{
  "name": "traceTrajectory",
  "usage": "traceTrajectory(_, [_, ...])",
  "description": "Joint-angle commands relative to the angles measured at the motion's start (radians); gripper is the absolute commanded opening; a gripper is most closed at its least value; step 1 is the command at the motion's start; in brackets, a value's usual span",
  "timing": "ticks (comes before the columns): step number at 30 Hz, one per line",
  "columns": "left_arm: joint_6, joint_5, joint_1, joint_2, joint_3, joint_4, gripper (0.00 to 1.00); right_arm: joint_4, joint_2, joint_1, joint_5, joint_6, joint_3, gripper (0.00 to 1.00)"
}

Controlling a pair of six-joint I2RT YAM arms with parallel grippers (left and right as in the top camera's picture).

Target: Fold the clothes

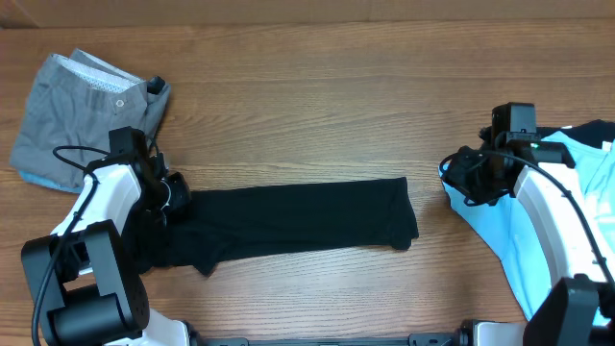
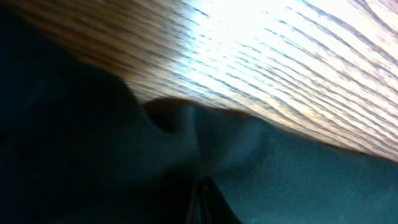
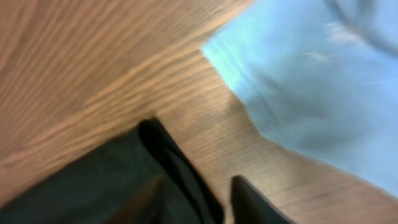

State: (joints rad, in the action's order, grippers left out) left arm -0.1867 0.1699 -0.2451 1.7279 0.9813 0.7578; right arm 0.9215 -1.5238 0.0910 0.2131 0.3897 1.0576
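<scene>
**One shirt half folded, one garment waiting**

At the far left, the shorts [image 1: 86, 111] lay folded in a compact grey bundle with the waistband turned up. I judged them properly done.

Just right of them, my left tool [image 1: 171, 197] was clenched at the left end of the black shirt [image 1: 288, 226]. In the left wrist view the dark cloth puckered in toward the fingers, so I took it to be grasping that end.

The black shirt itself lay across the middle of the surface [image 1: 307, 115] as a long narrow band with no sleeves showing. I judged the lengthwise folds made and the crosswise folds not yet begun, since it was stretched out at full length.

My right tool [image 1: 459, 178] was near the band's right end, between it and the blue shirt [image 1: 567, 221]. The right wrist view showed its fingers parted with bare wood between them and the black corner just below. It was released and gripped nothing.

The blue shirt lay rumpled at the right edge, partly under my right arm. It looked wholly unfolded.

By my reckoning the job was well short of done. The black shirt needed its end brought over, and then the blue shirt had to be folded.
</scene>
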Motion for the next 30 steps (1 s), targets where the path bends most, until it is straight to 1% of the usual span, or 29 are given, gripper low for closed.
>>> traceTrajectory(1, [0.034,0.013,0.012,0.013,-0.013,0.005,0.10,-0.019,-0.039,0.002,0.089,0.002,-0.034,0.29])
traceTrajectory(2, [0.034,0.022,0.013,0.011,-0.011,0.017,0.12,-0.011,-0.050,0.002,0.097,-0.005,-0.038,0.36])
traceTrajectory(3, [0.035,0.037,0.013,0.011,-0.006,0.028,0.13,0.002,-0.059,0.002,0.101,-0.030,-0.041,0.47])
traceTrajectory(5, [0.038,0.065,0.013,0.010,0.005,0.049,0.18,0.020,-0.070,0.001,0.123,-0.098,-0.049,0.59])
traceTrajectory(7, [0.060,0.102,0.013,0.010,0.029,0.080,0.24,0.034,-0.078,0.001,0.175,-0.164,-0.067,0.73])
traceTrajectory(9, [0.076,0.122,0.013,0.009,0.061,0.117,0.27,0.034,-0.084,0.001,0.208,-0.217,-0.095,0.83])
traceTrajectory(11, [0.095,0.147,0.013,0.007,0.106,0.164,0.30,0.033,-0.100,0.001,0.211,-0.229,-0.117,0.88])
traceTrajectory(12, [0.107,0.167,0.013,0.004,0.136,0.193,0.33,0.030,-0.113,0.001,0.228,-0.245,-0.132,0.89])
traceTrajectory(14, [0.136,0.197,0.013,-0.003,0.194,0.246,0.41,0.020,-0.137,0.001,0.273,-0.277,-0.154,0.89])
traceTrajectory(15, [0.140,0.197,0.013,-0.009,0.227,0.272,0.43,0.006,-0.152,0.001,0.307,-0.299,-0.167,0.89])
traceTrajectory(17, [0.148,0.198,0.013,-0.023,0.291,0.324,0.46,-0.015,-0.188,0.001,0.356,-0.322,-0.177,0.89])
traceTrajectory(21, [0.158,0.198,0.013,-0.063,0.433,0.436,0.47,-0.028,-0.253,0.000,0.455,-0.400,-0.177,0.85])
traceTrajectory(23, [0.158,0.198,0.015,-0.086,0.496,0.482,0.47,-0.032,-0.275,-0.008,0.501,-0.440,-0.177,0.80])
traceTrajectory(26, [0.158,0.203,0.019,-0.127,0.566,0.522,0.48,-0.056,-0.283,-0.035,0.523,-0.443,-0.179,0.76])
traceTrajectory(27, [0.158,0.214,0.019,-0.156,0.592,0.527,0.48,-0.079,-0.283,-0.059,0.522,-0.443,-0.179,0.70])
traceTrajectory(30, [0.158,0.231,0.019,-0.198,0.606,0.523,0.49,-0.102,-0.283,-0.085,0.523,-0.441,-0.179,0.61])
